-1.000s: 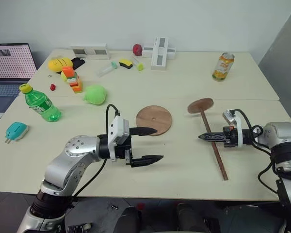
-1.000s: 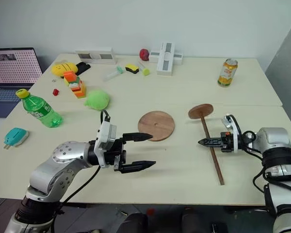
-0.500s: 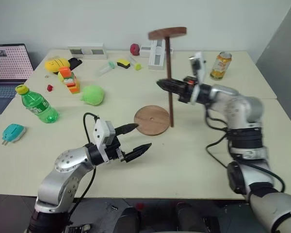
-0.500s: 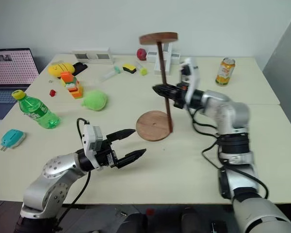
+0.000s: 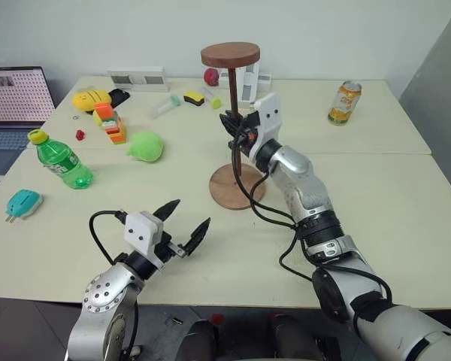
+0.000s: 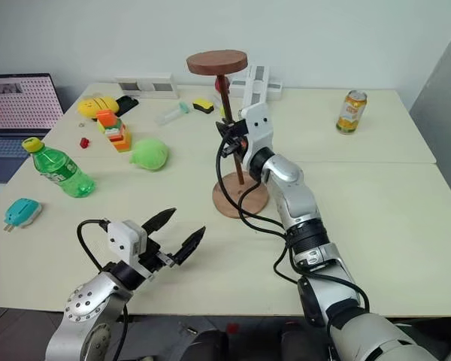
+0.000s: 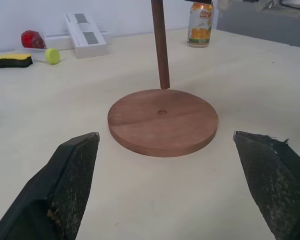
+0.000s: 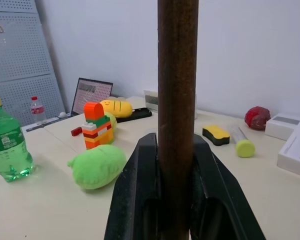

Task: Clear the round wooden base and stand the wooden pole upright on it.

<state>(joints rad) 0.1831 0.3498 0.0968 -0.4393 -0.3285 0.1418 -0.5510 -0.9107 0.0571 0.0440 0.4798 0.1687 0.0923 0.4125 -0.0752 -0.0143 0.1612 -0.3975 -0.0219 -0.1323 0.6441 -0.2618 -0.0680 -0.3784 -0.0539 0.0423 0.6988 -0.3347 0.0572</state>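
The round wooden base point(image 5: 227, 192) lies flat in the middle of the table, its top bare and its small centre hole showing in the left wrist view point(image 7: 162, 112). My right gripper point(image 5: 231, 126) is shut on the wooden pole point(image 5: 234, 101), which stands upright with its small disc point(image 5: 231, 54) on top. The pole's lower end point(image 7: 163, 80) is over the far part of the base, off the hole; I cannot tell if it touches. Both fingers point(image 8: 135, 200) clamp the rod point(image 8: 177, 100). My left gripper point(image 5: 192, 211) hangs open in front of the base, holding nothing.
A green plush point(image 5: 146, 146), a green bottle point(image 5: 60, 159), a block stack point(image 5: 110, 124) and a teal gadget point(image 5: 22, 203) lie to the left. White boxes point(image 5: 244, 75) and a drink can point(image 5: 345, 102) stand at the back. A laptop point(image 5: 15, 98) sits far left.
My right gripper lifted the pole off the table on the right, turned it upright and carried it left over the base. My left gripper drew back from the base toward the front edge.
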